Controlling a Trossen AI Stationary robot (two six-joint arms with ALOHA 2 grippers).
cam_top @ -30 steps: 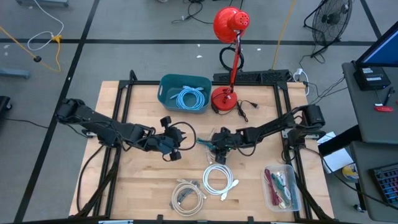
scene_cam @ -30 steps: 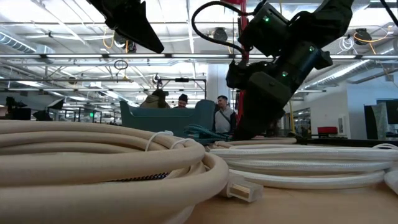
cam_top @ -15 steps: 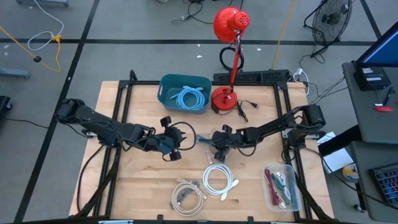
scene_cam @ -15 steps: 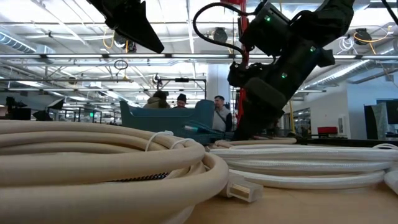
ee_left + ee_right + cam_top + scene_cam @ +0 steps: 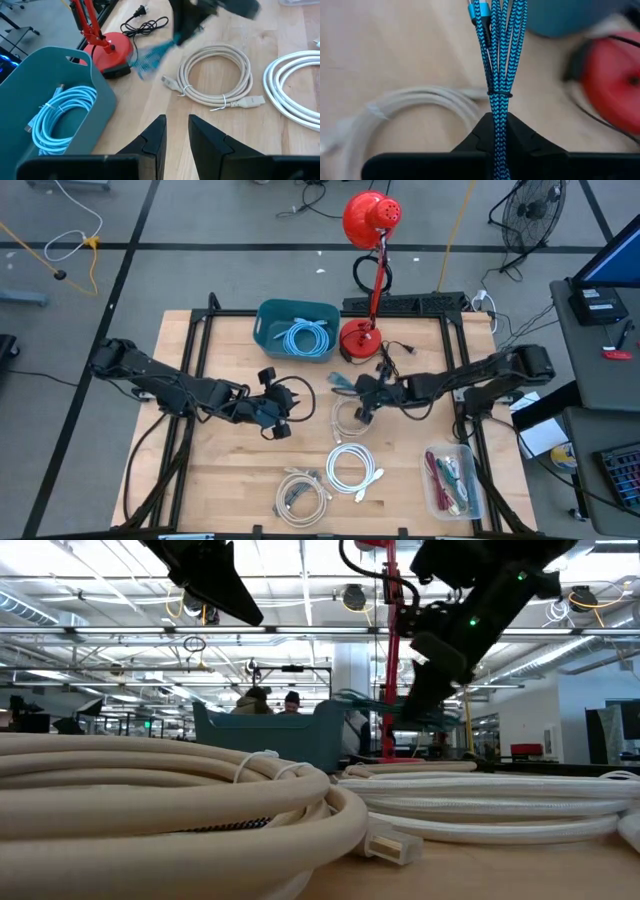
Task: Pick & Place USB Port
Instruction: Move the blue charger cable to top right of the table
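The right gripper [image 5: 352, 384] has closed its fingers on the bundled teal braided USB cable [image 5: 496, 65] and lifted it off the wooden tabletop [image 5: 220, 470]. It has moved from the tabletop's middle toward the red desk lamp's round base [image 5: 358, 340] and the teal plastic bin [image 5: 296, 328]. In the low view it now hangs higher, with the cable bundle dangling clear of the surface. A coiled beige cable [image 5: 350, 417], formerly under that gripper, now lies uncovered.
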